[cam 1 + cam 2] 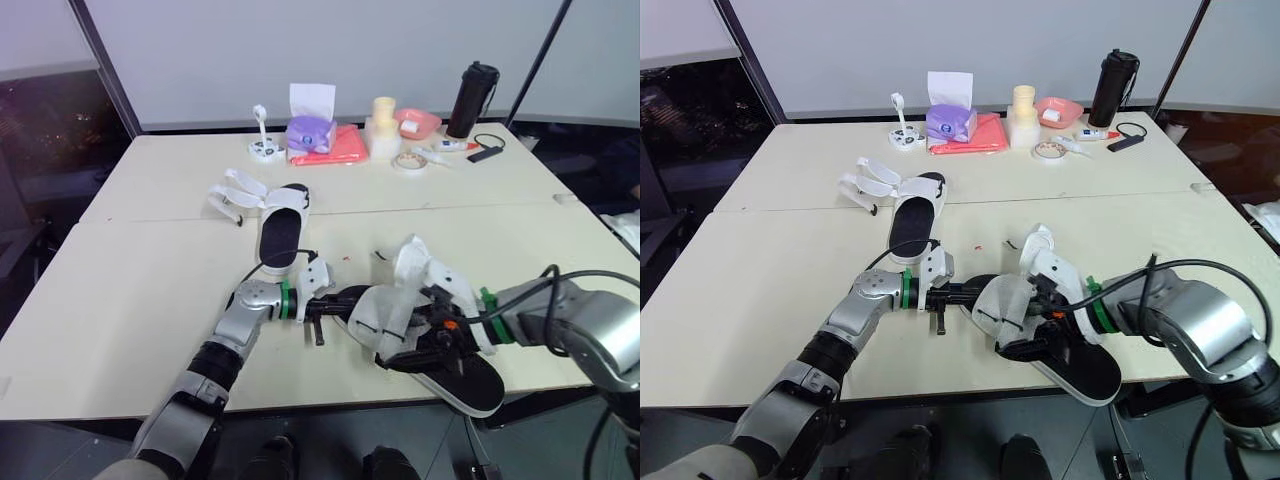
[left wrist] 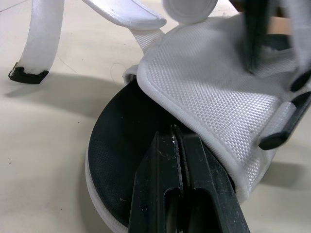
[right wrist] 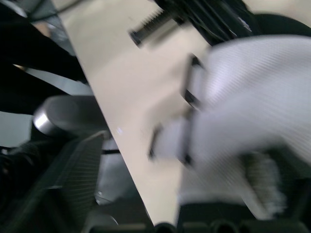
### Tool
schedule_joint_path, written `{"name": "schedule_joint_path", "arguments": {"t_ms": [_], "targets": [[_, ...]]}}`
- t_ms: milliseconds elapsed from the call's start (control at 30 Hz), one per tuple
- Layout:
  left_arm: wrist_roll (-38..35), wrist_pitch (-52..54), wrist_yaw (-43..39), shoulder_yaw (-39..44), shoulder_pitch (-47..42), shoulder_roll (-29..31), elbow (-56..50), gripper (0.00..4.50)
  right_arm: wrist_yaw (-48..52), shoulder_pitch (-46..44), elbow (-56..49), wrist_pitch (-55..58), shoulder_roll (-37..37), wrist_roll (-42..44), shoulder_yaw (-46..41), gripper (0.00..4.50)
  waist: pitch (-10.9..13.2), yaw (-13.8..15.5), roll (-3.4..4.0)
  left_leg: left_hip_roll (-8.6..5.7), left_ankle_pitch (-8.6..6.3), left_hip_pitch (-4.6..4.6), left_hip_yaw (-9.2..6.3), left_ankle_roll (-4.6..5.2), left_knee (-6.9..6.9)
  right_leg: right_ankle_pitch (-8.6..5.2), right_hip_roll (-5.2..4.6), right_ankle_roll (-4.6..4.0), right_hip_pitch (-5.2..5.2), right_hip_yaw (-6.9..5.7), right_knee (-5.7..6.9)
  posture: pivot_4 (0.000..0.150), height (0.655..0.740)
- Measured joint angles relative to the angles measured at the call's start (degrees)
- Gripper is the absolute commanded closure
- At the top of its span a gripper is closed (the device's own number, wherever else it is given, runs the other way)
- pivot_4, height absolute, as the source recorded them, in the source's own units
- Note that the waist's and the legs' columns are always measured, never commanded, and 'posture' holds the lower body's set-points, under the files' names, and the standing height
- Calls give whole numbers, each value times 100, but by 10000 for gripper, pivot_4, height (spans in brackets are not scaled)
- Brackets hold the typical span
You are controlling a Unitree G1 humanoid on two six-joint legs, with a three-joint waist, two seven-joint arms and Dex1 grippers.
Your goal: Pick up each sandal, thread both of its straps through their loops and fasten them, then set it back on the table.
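My left gripper (image 2: 174, 138) has its two fingers pressed together, tips on the black footbed of the near sandal (image 1: 1072, 368), right at the edge of its white flap (image 2: 218, 97). I cannot tell whether any fabric is caught between them. My right gripper (image 1: 1045, 315) is in among the sandal's straps from the other side; it is open, not closed on anything.

What matters for the next move is the sandal's line. It lies straight ahead of my left fingers, and its long axis carries on from them toward my right arm, slanting from mid-table (image 1: 150, 300) out to the front edge. I meet the rounded end of the sole, and the far end sits under my right wrist. The black loops (image 2: 278, 141) sit on the side of the flap away from my left fingertips, toward my right gripper. I judge the right arm nearer for any threading, with my left better placed to steady the sole. One loose strap (image 2: 46, 34) with a black tip hangs off to the side, clear of both loops and not yet threaded.

The far sandal (image 1: 283, 235) lies flat, well apart, beyond my left arm. Its straps are splayed open and its length points away from me, so my left arm is nearer to it.
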Motion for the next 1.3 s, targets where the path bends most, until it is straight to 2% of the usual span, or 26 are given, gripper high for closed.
{"name": "schedule_joint_path", "arguments": {"t_ms": [233, 433, 700, 833, 1000, 1300], "targets": [[8, 4, -2, 7, 22, 20, -8, 45000, 165, 937, -656, -72, -1003, 170, -1034, 330, 0, -3, 0, 4, -5, -2, 4, 7, 1, -1, 0, 1, -1, 0, -2, 1500, 7344], [11, 14, -1, 11, 24, 3, -10, 45000, -207, 1893, -1314, -147, -1060, 89, -1422, 330, 0, -2, 0, 5, -6, -3, 6, 8, 3, -1, -2, 1, -1, 0, -4, 1500, 7344], [-100, 280, 0, 46, 100, -18, -209, 45000, -1560, 2438, -1466, -1060, -730, -1261, -511, 330, 0, 32, 0, 5, -6, -3, 6, 8, 3, -1, -4, 1, -2, 1, -6, 1500, 7344], [-195, 437, 7, 64, 199, 8, -374, 45000, -1890, 2597, -1521, -1594, -732, -1920, -70, 330, 0, 61, -2, 5, -6, 1, 7, 8, 5, -1, -4, 1, 3, 1, -9, 1500, 7344], [-219, 658, -25, 62, 318, 156, -666, 45000, -1971, 2537, -1334, -2092, -768, -2498, 182, 330, -1, 51, -3, 7, -6, 4, 9, 8, 10, 0, -2, 0, 7, 1, -10, 1500, 7344], [-247, 875, -432, -186, 525, 538, -1250, 45000, -1795, 1743, -429, -2596, -752, -3068, 356, 330, 0, 98, -1, 6, -6, -1, 8, 8, 7, 0, -3, -1, 3, 3, -12, 1500, 7344]]}}
